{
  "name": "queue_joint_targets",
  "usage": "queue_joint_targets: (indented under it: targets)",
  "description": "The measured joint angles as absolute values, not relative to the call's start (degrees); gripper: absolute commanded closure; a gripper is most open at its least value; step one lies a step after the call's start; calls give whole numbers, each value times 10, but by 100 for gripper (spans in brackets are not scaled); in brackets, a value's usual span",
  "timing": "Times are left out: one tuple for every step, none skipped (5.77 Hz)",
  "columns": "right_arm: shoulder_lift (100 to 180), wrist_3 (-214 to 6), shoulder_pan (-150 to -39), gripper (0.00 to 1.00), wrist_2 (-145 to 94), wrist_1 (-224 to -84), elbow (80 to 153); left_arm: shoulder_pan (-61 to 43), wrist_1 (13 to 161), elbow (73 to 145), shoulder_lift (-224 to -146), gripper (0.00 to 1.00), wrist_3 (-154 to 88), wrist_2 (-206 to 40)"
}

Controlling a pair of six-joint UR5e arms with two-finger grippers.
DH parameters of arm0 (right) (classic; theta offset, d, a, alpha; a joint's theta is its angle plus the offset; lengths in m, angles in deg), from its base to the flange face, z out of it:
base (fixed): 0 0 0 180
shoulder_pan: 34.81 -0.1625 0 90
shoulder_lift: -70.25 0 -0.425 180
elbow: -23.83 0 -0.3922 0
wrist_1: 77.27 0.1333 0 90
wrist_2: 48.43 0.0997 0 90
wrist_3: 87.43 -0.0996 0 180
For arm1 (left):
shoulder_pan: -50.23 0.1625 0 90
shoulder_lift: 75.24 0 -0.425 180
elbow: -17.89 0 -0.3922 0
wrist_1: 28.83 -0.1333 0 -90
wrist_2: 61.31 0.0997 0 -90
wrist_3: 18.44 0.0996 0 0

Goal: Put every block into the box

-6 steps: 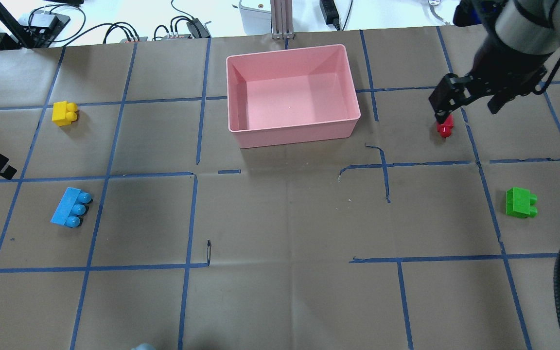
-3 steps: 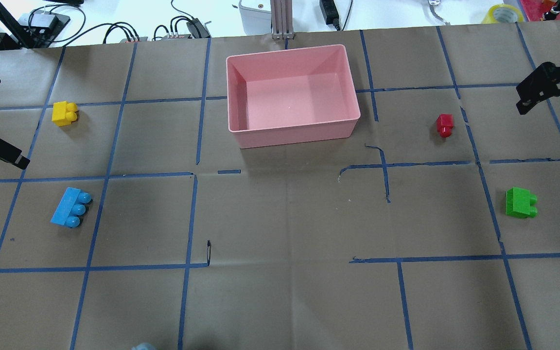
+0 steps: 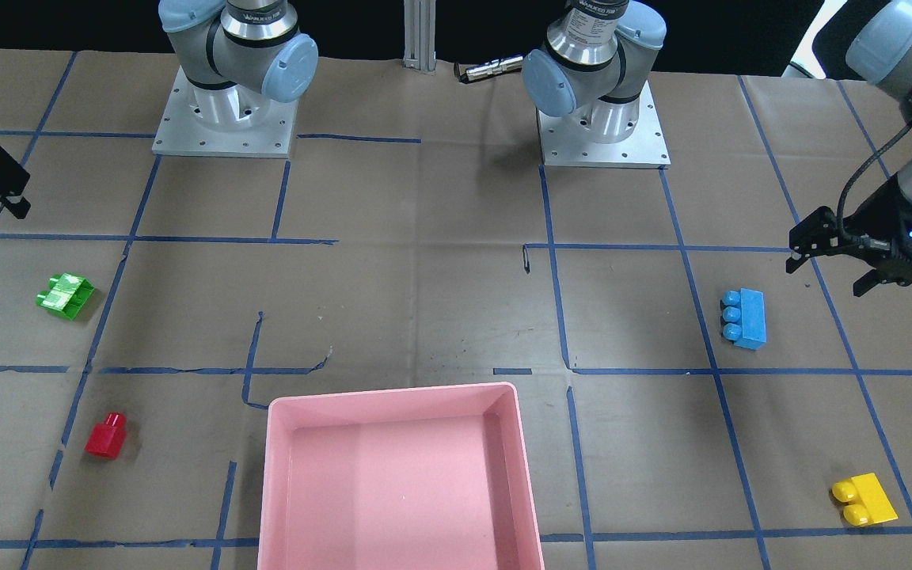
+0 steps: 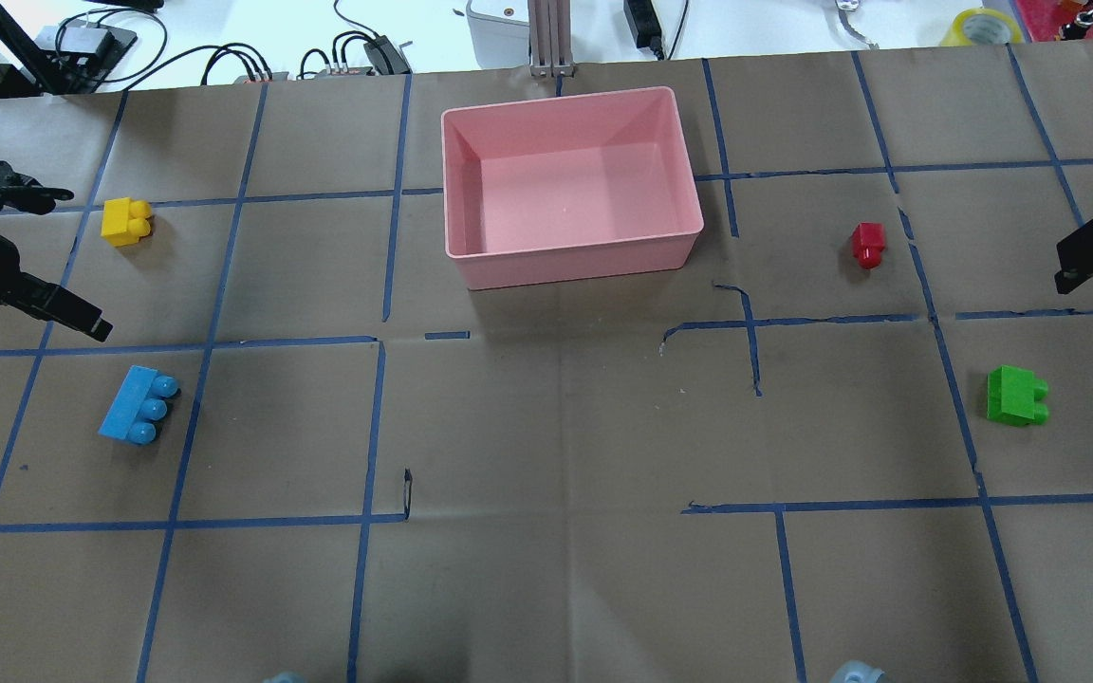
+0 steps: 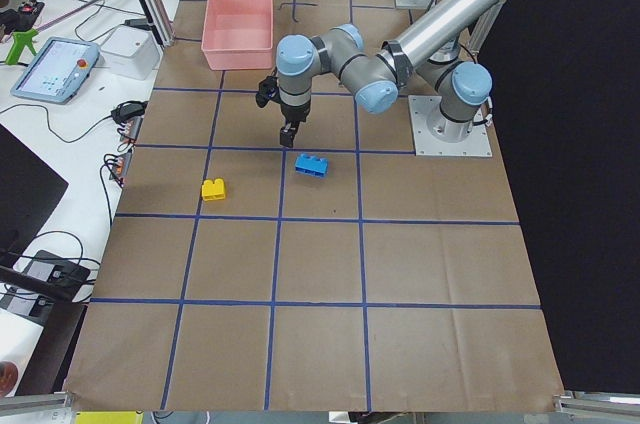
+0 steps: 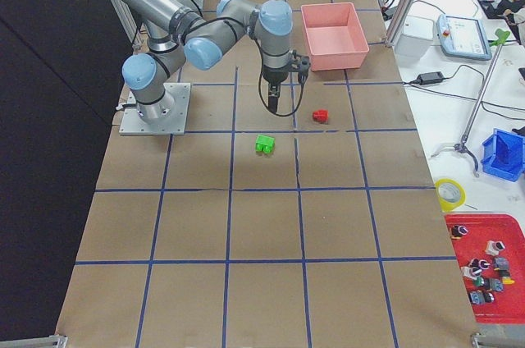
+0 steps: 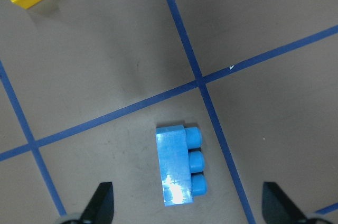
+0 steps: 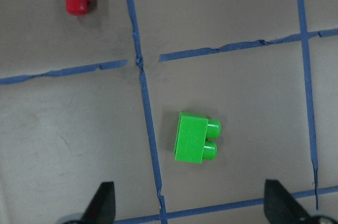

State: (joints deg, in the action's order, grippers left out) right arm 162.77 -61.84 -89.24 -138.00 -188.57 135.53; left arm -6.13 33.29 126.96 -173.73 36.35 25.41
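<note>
Four blocks lie scattered on the paper-covered table (image 4: pixel 556 427), none of them in the box (image 4: pixel 575 264), which sits empty at the middle of the table's far edge from the robot. On the left, the yellow block (image 4: pixel 126 222) lies farther out and the blue block (image 4: pixel 138 406) nearer the robot, both well apart from the box. On the right, the red block (image 4: pixel 868 245) lies level with the box's near wall, and the green block (image 4: pixel 1016 396) is nearer and farther right.

The left gripper (image 3: pixel 826 275) hangs above the table close to the blue block, its fingers spread wide and empty; its wrist camera looks down on that block, which lies on its side with its studs pointing right. The right gripper (image 8: pixel 190 205) hangs over the right side, fingers also wide apart and holding nothing, with the green block below it and the red one farther off.
</note>
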Motion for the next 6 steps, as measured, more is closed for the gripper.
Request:
queue_joint_targets:
  targets:
    - [1626, -621, -870, 0, -1375, -1919, 1411, -61, 277, 1297, -1760, 0, 365, 254]
    - [1617, -621, -862, 0, -1370, -1970, 1446, -61, 234, 1310, -1788, 0, 366, 253]
    - [1595, -620, -859, 0, -1370, -2042, 1467, -61, 200, 1320, -1810, 0, 365, 253]
    - [1567, -618, -859, 1, -1373, -2090, 1483, -61, 179, 1330, -1823, 0, 366, 253]
    - [1543, -616, -858, 1, -1377, -2110, 1493, -61, 171, 1339, -1827, 0, 368, 253]
    - [1525, -616, -858, 2, -1379, -2129, 1498, -60, 169, 1350, -1828, 0, 371, 254]
